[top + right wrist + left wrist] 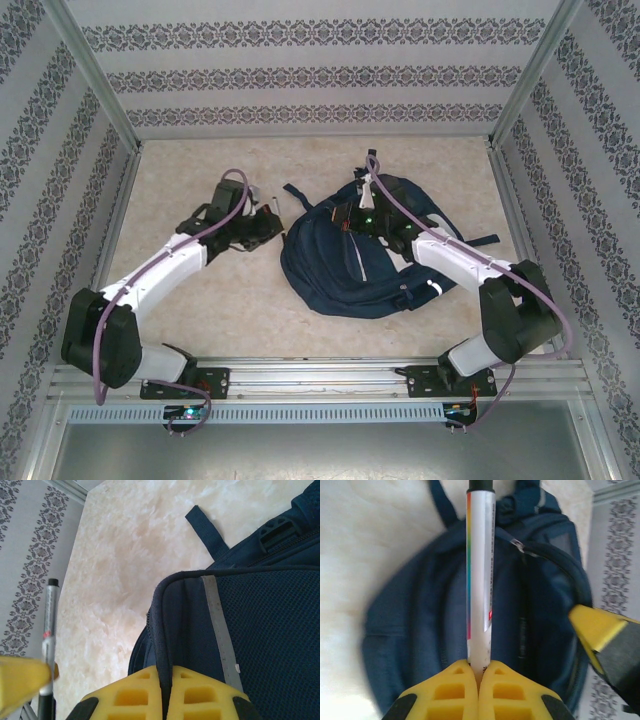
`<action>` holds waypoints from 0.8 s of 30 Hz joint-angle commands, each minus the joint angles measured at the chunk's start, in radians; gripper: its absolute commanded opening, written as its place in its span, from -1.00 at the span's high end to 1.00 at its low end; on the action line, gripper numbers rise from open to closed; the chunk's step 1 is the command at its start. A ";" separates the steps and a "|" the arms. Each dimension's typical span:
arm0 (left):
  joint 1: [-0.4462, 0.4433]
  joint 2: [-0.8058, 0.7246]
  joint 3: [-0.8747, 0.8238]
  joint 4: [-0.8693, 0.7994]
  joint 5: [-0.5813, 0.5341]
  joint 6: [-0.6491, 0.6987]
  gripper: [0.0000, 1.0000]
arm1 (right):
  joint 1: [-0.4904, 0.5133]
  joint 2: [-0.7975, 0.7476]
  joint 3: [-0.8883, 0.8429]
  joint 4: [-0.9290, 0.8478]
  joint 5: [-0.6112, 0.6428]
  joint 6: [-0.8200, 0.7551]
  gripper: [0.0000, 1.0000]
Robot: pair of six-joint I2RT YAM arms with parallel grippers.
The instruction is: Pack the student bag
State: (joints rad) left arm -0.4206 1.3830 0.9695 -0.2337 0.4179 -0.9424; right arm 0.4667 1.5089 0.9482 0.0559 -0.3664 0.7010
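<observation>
- The left tool (480, 666) is clamped on a pen (480, 570): its two yellow fingers (455, 687) press on the lower end of the white barrel from both sides.
- The pen stands out straight from the fingers. It has a rainbow stripe along one side and a black cap at the far end.
- In the left wrist view the pen is in the air above the student bag (420, 625), and the bag lies under it on the tabletop (365, 535).
- The right tool (165, 674) is closed on the student bag (270, 630). Its yellow fingers (200, 695) pinch the thick dark edge of the fabric between them.
- Beside this edge a grey strip (220, 625) runs along the navy mesh fabric.
- A dark strap (206, 529) of the bag lies flat on the pale marbled tabletop (125, 555), and a black buckle (272, 532) sits near the top of the bag.
- At the left side of the right wrist view, the pen (48, 625) appears in the blurred yellow finger of the left tool.
- From above, the student bag (330, 275) lies in the middle of the tabletop (200, 320), a little to the right.
- The right tool (366, 216) is on the far part of the bag, and the left tool (264, 222) is just beside the bag's left edge.
</observation>
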 commanded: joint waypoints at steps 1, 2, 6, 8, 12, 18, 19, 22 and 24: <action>-0.095 0.055 -0.032 0.190 -0.031 -0.190 1.00 | -0.021 -0.024 0.030 0.030 -0.020 -0.005 1.00; -0.127 0.082 -0.025 0.222 -0.038 -0.196 1.00 | -0.024 -0.031 0.029 0.030 -0.022 -0.007 1.00; -0.208 0.205 0.035 0.307 -0.030 -0.237 1.00 | -0.034 -0.054 0.021 0.029 -0.027 -0.009 1.00; -0.239 0.268 0.059 0.379 -0.010 -0.284 1.00 | -0.037 -0.066 0.016 0.030 -0.028 -0.009 1.00; -0.280 0.359 0.119 0.416 0.010 -0.265 0.45 | -0.044 -0.077 0.005 0.031 -0.020 -0.008 1.00; -0.260 0.251 0.131 0.118 -0.025 -0.157 -0.05 | -0.056 -0.096 0.002 0.012 -0.009 -0.021 1.00; -0.244 0.206 0.121 0.040 -0.046 -0.121 -0.07 | -0.057 -0.102 0.001 0.001 -0.005 -0.038 1.00; -0.169 0.107 0.117 -0.157 -0.031 -0.036 -0.09 | -0.057 -0.105 -0.001 -0.013 -0.015 -0.075 1.00; -0.104 0.048 0.103 -0.219 -0.015 0.027 -0.10 | -0.054 -0.095 0.005 -0.008 -0.055 -0.103 1.00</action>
State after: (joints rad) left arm -0.6006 1.5078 1.0889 -0.2401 0.4145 -1.0412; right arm 0.4210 1.4460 0.9463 0.0196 -0.3916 0.6533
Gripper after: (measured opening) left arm 0.548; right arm 0.042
